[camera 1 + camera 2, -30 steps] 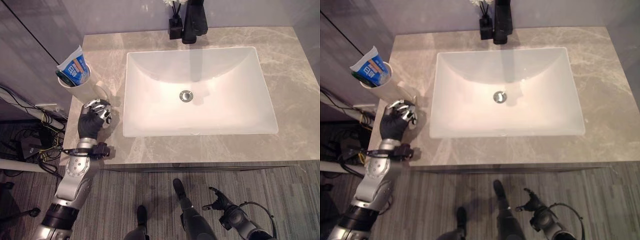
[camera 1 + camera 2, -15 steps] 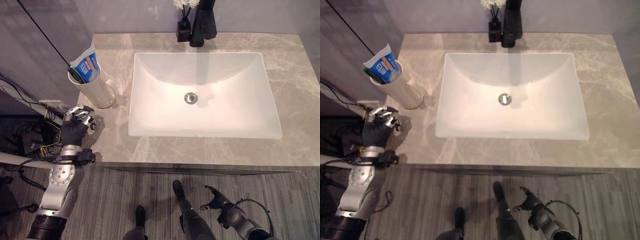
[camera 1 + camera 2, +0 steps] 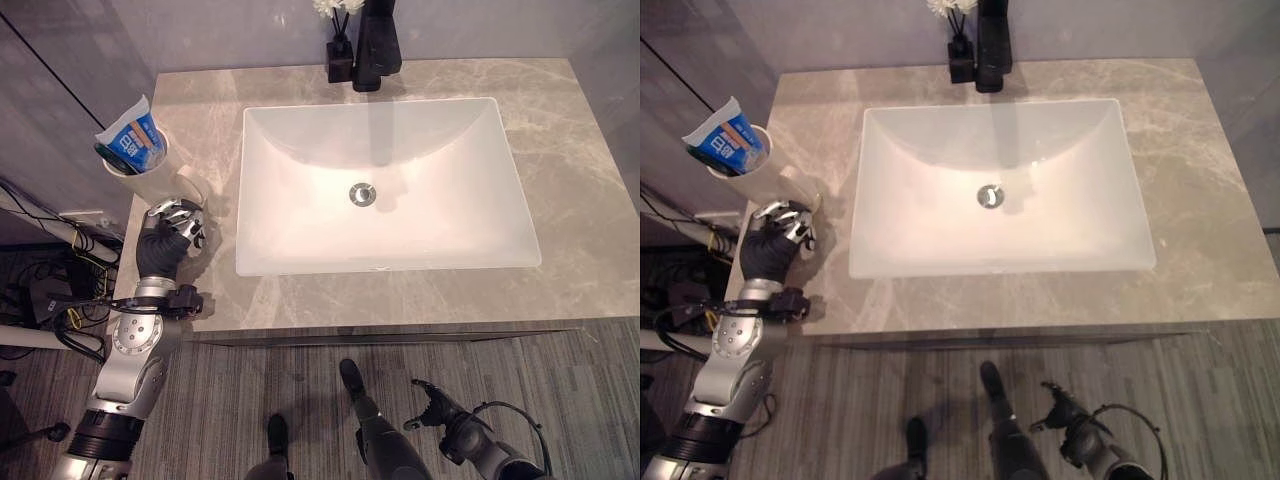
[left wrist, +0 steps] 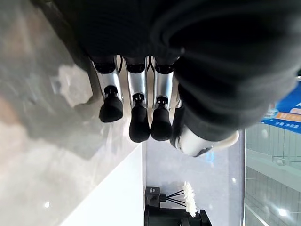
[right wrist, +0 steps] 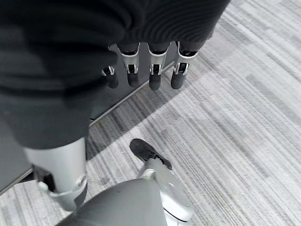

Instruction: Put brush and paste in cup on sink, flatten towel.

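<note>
faucet: you see a black faucet (image 3: 378, 45) standing at the middle of the counter's far edge, its spout reaching over the basin.
diffuser: a small black bottle with reeds and white flowers (image 3: 339, 52) stands just beside the faucet, on its left, also at the far edge.
drain: a round metal drain (image 3: 362, 193) sits in the middle of the basin floor.
counter: your grey marbled counter (image 3: 580, 150) runs along all sides of the basin.
floor: grey striped flooring (image 3: 560, 380) lies below the counter's near edge.
wall: a grey wall (image 3: 220, 30) rises behind the far edge.
</note>
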